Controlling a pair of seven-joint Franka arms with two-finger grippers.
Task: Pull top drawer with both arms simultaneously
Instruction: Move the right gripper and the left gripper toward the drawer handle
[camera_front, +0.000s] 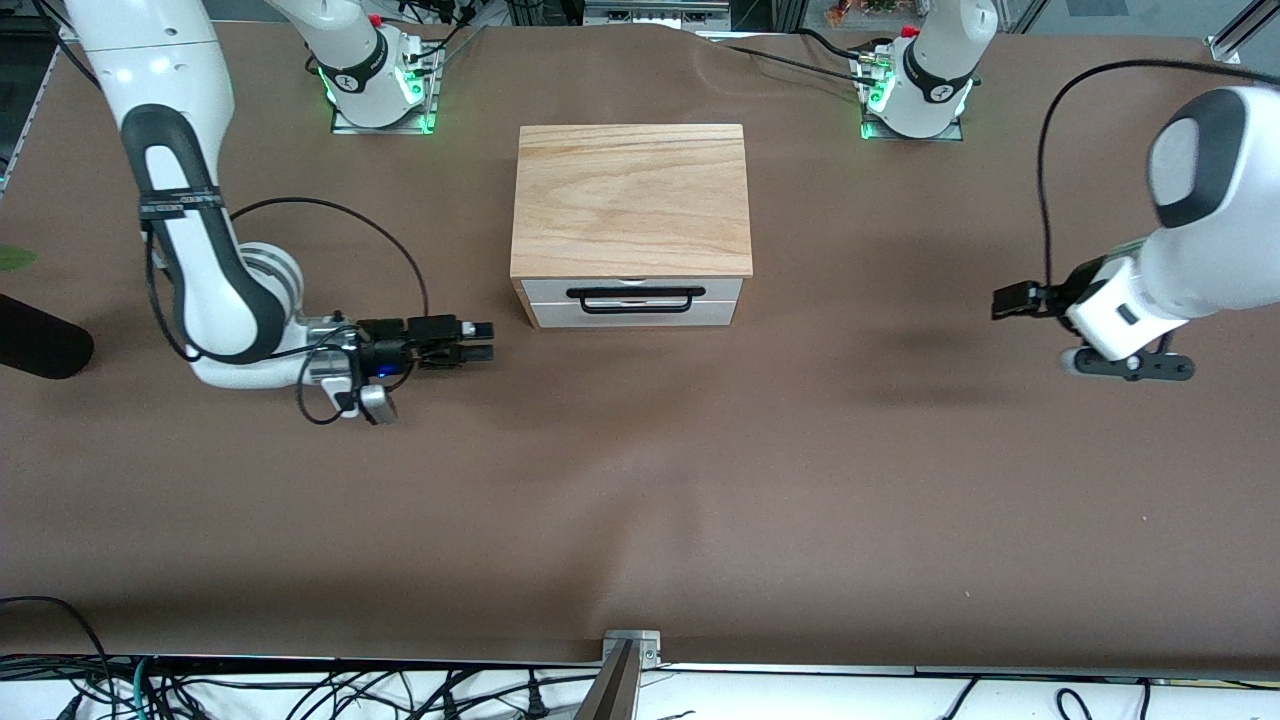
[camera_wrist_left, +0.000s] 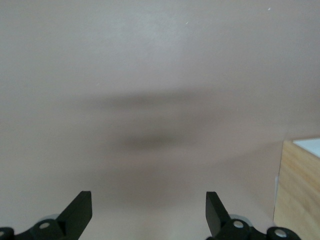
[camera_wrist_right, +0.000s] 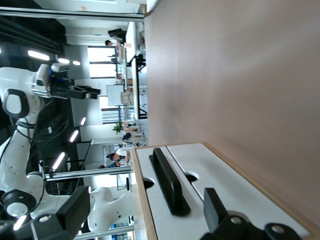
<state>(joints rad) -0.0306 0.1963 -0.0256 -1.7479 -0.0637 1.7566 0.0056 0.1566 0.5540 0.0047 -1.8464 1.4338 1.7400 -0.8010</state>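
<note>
Both my end effectors gape empty: right end effector (camera_front: 484, 342) mid-left, left end effector (camera_front: 1130, 362) far right. Risk: unequal reach to the top drawer (camera_front: 634, 290) handle (camera_front: 635, 300) (upper centre) — skewed pull, jam.

I see a light wood-grain cabinet (camera_front: 630, 198) on the plain brown table cover (camera_front: 640, 480). Its top drawer (camera_front: 632, 289) has a white front and a black wire handle (camera_front: 632, 299). My arms are white with black bands; both grippers are black.
</note>
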